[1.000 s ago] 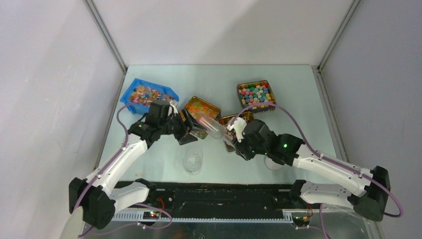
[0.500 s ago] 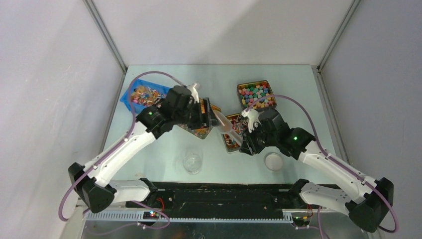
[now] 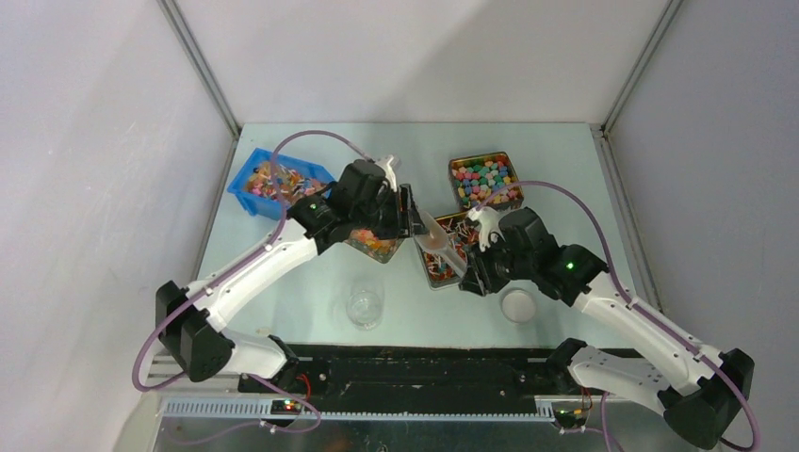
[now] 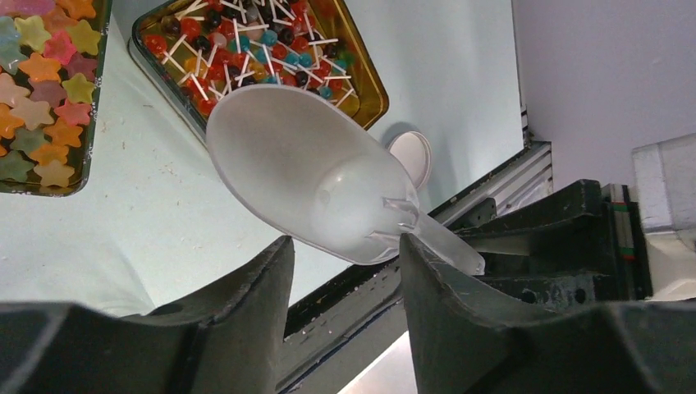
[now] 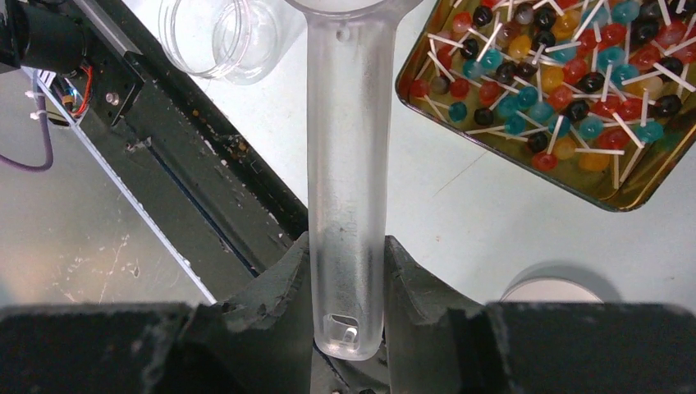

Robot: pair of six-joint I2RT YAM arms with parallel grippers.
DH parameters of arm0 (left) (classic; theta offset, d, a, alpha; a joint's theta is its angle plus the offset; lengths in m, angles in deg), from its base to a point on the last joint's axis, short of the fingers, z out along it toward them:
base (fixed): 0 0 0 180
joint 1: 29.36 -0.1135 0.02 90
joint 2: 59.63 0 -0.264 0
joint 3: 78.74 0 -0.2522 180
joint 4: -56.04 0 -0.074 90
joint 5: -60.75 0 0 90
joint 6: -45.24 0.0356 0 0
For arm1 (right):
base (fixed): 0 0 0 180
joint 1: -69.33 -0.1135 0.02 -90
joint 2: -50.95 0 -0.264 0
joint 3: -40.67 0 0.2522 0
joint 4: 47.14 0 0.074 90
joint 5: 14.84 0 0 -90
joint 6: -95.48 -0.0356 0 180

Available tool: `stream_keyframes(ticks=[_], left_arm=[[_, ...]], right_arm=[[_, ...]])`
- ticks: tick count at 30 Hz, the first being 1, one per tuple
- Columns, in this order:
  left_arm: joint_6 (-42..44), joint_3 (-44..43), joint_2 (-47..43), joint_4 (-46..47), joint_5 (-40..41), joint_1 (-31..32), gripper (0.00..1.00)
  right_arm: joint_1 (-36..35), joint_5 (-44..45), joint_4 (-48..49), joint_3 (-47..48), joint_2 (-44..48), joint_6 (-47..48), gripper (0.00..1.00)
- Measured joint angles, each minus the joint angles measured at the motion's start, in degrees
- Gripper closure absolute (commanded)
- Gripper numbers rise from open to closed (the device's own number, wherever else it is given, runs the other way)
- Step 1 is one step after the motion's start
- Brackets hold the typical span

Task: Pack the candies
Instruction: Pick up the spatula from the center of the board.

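Note:
The candies [image 3: 435,269] are small lollipops with white sticks, lying in a gold tin [image 5: 608,199] at mid-table. They also show in the left wrist view [image 4: 254,41] and the right wrist view [image 5: 566,90]. My right gripper [image 5: 349,246] is shut on the handle of a clear plastic scoop [image 5: 349,148]. It holds the scoop [image 3: 435,240] tilted over the tin's left end. The scoop bowl [image 4: 312,172] looks empty. My left gripper [image 4: 345,242] is open just behind the bowl, and I cannot tell whether it touches it. In the top view it [image 3: 412,215] sits left of the scoop.
An open clear jar [image 3: 365,306] stands near the front, also in the right wrist view [image 5: 217,37]. A white lid [image 3: 517,304] lies front right. A tin of star sweets [image 4: 41,90], a blue bin [image 3: 278,182] and a tin of round sweets [image 3: 485,179] stand behind.
My left arm has swung right and away from the star tin, up to the scoop. My right arm has held the scoop roughly in place, over the lollipop tin.

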Motion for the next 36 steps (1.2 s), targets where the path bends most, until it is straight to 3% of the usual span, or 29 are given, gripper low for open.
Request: stream_keyframes(ticks=[10,14,22,29,36], left_arm=[[-2.1,8.1,0.0,3.8,-0.2,0.2,0.63],[-3.2,8.8,0.0,5.2,-0.3,0.2,0.63],[-3.6,9.9,-0.4,7.3,-0.3,0.2,0.50],[-5.0,12.9,-3.0,10.5,-1.3,0.2,0.59],[-7.2,15.7,-3.1,13.1,-1.6,0.2,0.61]], right_arm=[[1.5,-0.8,0.2,0.0,1.0,-0.9,1.00],[1.9,-0.7,0.1,0.0,1.3,-1.2,1.00],[2.7,-0.6,0.1,0.0,2.4,-1.0,1.00],[2.8,-0.7,0.1,0.0,2.9,-0.3,1.00],[3.6,-0.6,0.1,0.0,3.7,-0.5,1.00]])
